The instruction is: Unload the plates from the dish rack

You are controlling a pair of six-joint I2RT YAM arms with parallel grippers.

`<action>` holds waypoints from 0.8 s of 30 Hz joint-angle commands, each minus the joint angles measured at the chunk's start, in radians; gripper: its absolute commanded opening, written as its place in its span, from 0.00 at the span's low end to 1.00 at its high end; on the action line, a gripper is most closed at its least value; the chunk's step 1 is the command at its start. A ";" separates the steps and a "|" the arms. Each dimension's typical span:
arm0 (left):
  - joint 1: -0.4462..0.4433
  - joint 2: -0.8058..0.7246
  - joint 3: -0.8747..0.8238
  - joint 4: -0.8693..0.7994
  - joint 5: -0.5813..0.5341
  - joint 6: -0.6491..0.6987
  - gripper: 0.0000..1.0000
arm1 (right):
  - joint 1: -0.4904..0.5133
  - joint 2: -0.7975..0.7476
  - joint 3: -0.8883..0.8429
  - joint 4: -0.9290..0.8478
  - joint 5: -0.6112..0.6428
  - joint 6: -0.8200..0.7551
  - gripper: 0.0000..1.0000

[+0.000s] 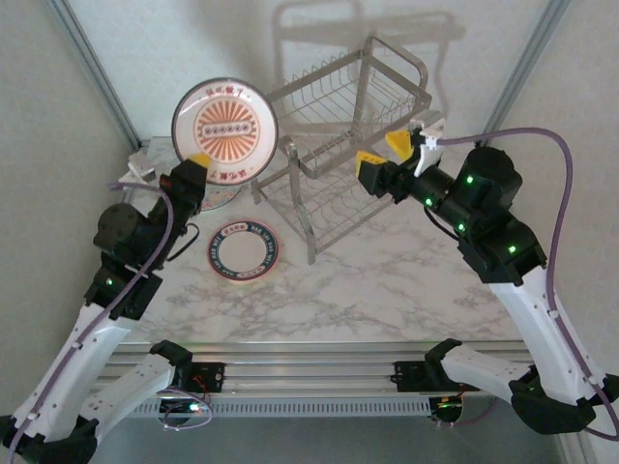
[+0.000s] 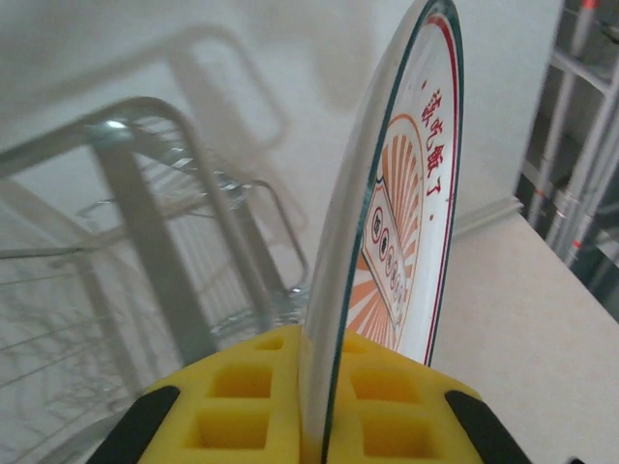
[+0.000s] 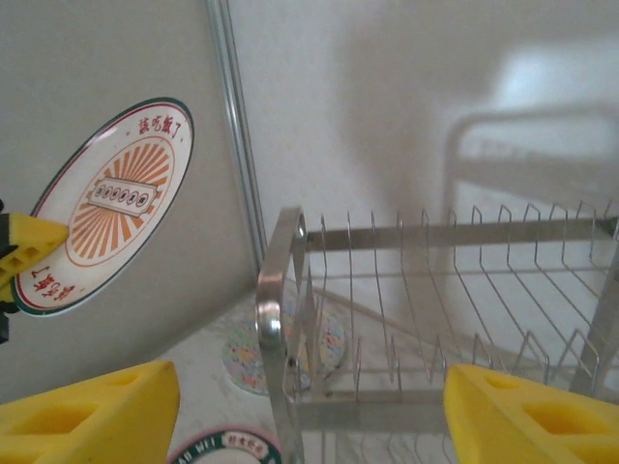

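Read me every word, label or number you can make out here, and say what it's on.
"该吃饭了": red characters on the upper rim of the orange-medallion plate held in the left gripper.
Its centre panel and lower-rim characters: too small to read.
"WEI": apparently, on the dark-ringed small plate on the table; the rest of that ring is blurred.
Dish rack: no text.

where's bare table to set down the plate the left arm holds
Bare marble: the near strip of the table, from the ringed plate across to in front of the dish rack. Crowded at far left: another flat plate lies by the rack's legs, below the left gripper.
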State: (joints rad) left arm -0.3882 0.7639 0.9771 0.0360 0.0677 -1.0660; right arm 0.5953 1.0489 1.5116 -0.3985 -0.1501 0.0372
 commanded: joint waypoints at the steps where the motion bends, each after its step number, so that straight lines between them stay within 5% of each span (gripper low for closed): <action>1: 0.010 -0.058 -0.072 -0.074 -0.118 0.008 0.00 | 0.023 -0.003 -0.034 -0.076 0.064 -0.052 0.73; 10: 0.009 -0.120 -0.311 -0.286 -0.215 -0.129 0.00 | 0.084 0.016 -0.052 -0.141 0.046 -0.114 0.72; 24: 0.058 0.033 -0.634 -0.003 -0.144 -0.263 0.00 | 0.202 0.056 -0.091 -0.216 -0.007 -0.158 0.73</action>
State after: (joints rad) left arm -0.3523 0.7788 0.3511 -0.1001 -0.0940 -1.2926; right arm 0.7830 1.1072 1.4300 -0.6289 -0.1402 -0.1234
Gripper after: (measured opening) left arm 0.084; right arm 0.729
